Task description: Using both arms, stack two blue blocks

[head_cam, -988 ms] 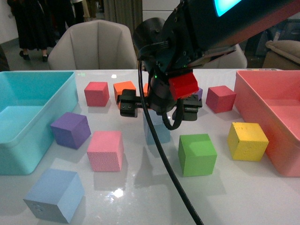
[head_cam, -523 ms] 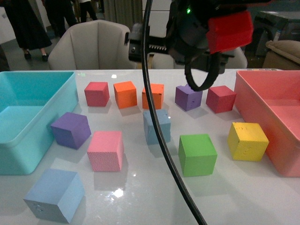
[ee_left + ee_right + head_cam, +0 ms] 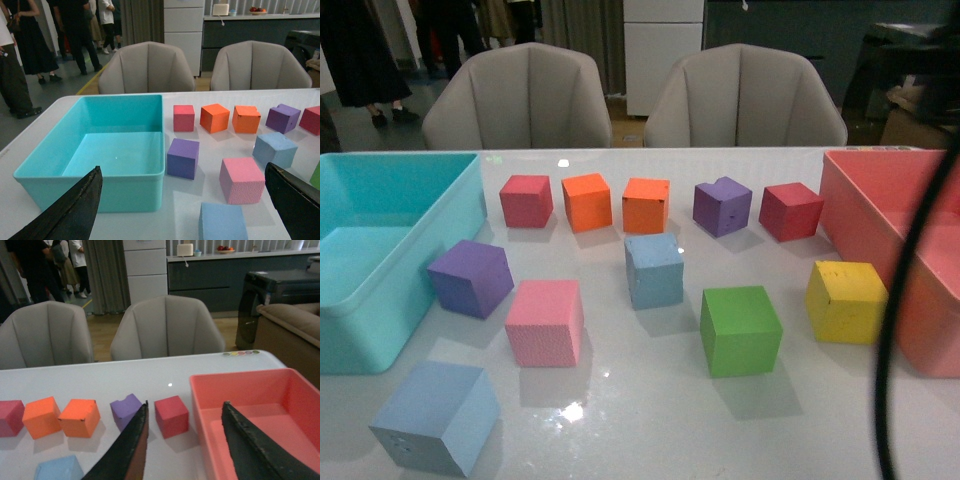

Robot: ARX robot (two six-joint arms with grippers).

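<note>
One blue block (image 3: 654,269) stands in the middle of the white table. The other blue block (image 3: 437,415) is at the front left, near the table's front edge. Only a blurred bit of my right arm shows in the front view, at the upper right edge; its black cable (image 3: 910,300) hangs at the right. In the left wrist view my left gripper (image 3: 182,167) is open and empty, raised, with the near blue block (image 3: 222,222) below between its fingers and the middle one (image 3: 274,149) further off. My right gripper (image 3: 185,403) is open and empty, high above the table's right side. A corner of the middle blue block (image 3: 57,469) shows there.
A turquoise bin (image 3: 380,290) stands at the left and a pink bin (image 3: 860,210) at the right. Red, orange and purple cubes line the back row. A purple (image 3: 470,277), a pink (image 3: 546,321), a green (image 3: 740,329) and a yellow cube (image 3: 846,300) surround the middle blue block.
The black arm that hung over the middle blue block has risen and almost left the front view. Only its cable and a blurred bit of the arm remain at the right. The blocks have not moved.
</note>
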